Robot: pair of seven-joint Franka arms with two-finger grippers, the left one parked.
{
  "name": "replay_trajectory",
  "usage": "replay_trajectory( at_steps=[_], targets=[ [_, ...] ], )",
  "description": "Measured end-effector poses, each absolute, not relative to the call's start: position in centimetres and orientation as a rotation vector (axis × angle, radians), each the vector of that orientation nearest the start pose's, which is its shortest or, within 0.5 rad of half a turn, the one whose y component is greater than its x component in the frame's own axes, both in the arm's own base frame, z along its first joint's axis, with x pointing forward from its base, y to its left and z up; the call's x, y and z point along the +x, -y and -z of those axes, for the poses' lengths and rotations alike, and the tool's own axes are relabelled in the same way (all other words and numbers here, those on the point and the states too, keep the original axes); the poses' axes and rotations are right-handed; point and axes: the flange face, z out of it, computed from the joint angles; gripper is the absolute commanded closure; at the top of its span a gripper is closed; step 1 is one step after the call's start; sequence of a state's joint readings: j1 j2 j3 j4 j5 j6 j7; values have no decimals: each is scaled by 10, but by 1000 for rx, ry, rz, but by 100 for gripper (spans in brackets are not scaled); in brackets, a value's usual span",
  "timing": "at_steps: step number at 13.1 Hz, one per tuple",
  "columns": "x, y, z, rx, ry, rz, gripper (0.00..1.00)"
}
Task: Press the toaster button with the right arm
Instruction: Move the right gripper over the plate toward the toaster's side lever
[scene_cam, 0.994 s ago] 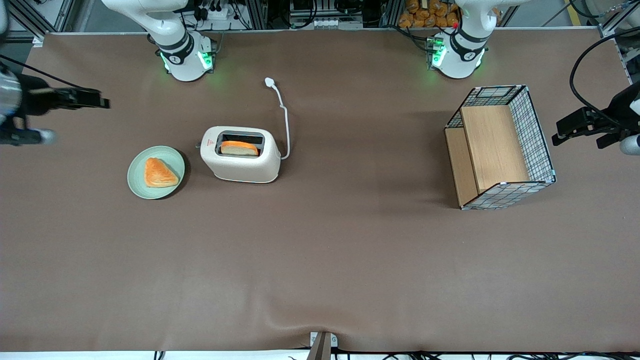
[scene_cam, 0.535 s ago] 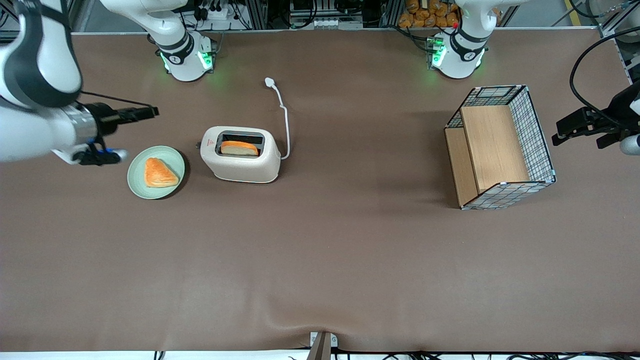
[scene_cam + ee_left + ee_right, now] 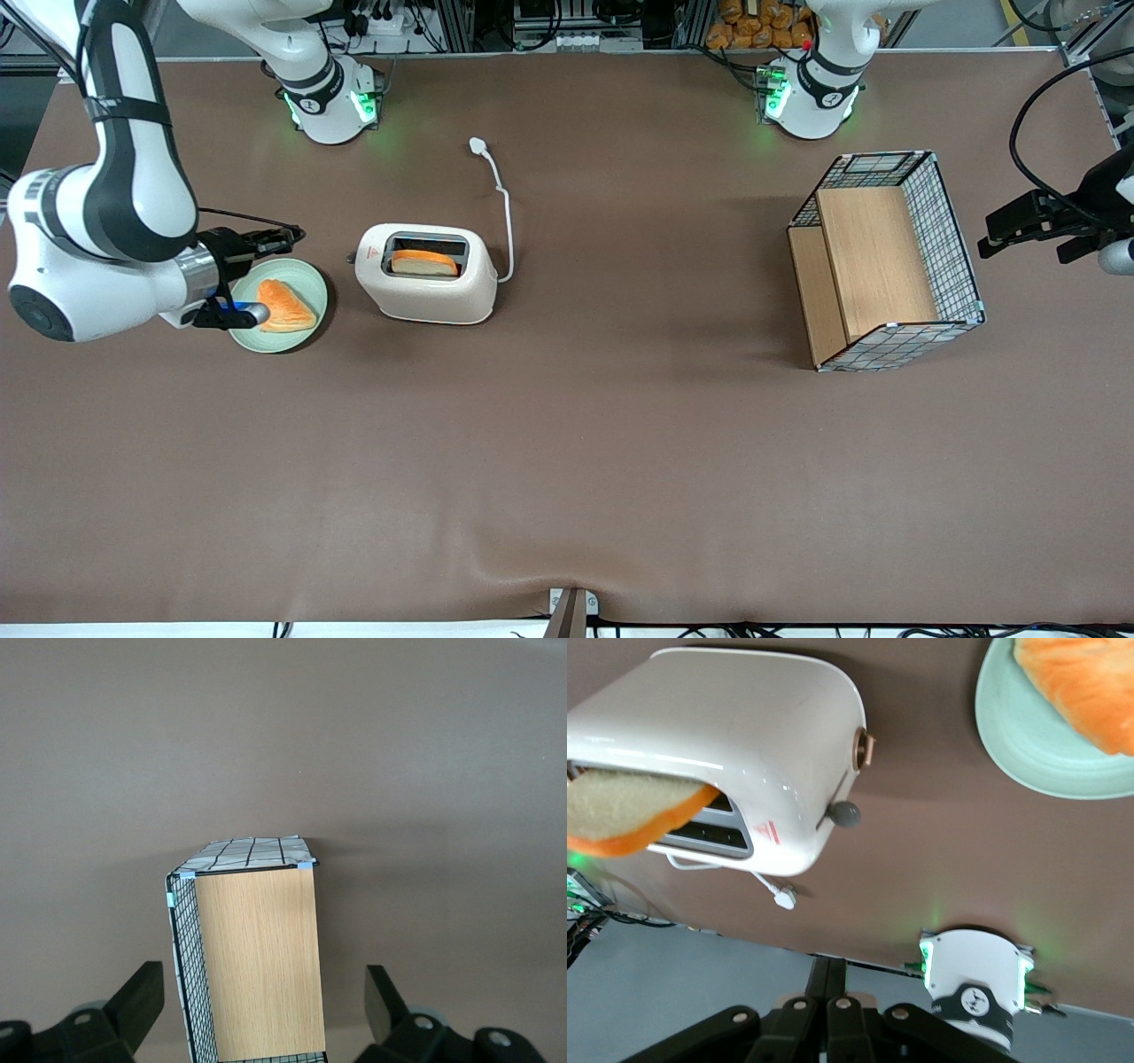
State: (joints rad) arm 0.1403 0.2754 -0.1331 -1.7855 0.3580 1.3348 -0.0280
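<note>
**A:** What has changed since half a second ago?

**B:** The right arm [image 3: 115,221] has swung in from the working arm's end of the worktop [image 3: 567,461]. Its jaws were short of the green plate [image 3: 306,335]. Now they hang over the plate's edge farther from the front camera, above the pastry [image 3: 283,306]. Nothing else has shifted.

**A:** And the jaws themselves?

**B:** Closed, fingers pressed together with nothing between them, so they make one blunt tip.

**A:** Where's the target?

**B:** The toaster [image 3: 434,297] stands just beside the plate, toward the parked arm's end, with a slice of bread [image 3: 423,262] in its slot. Its long axis runs along the worktop's length, roughly in line with the jaws. The toaster button [image 3: 846,813] sticks out of the narrow end face that looks toward the jaws.

**A:** So the gap is short?

**B:** Near, not touching. I'd judge the tip must carry on toward that end face, get over the lever, then push down. The wire basket [image 3: 952,239] is well apart, at the parked arm's end.
</note>
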Motion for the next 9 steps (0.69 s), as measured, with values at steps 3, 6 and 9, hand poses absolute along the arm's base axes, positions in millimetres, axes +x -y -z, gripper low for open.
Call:
replay_trajectory(
  at_steps=[3, 6, 9],
  targets=[
    [531, -56, -348, -2577, -75, -994, 100],
    [528, -57, -333, -2560, -103, -976, 100],
    [522, -58, -309, -2518, -116, -989, 100]
  ],
)
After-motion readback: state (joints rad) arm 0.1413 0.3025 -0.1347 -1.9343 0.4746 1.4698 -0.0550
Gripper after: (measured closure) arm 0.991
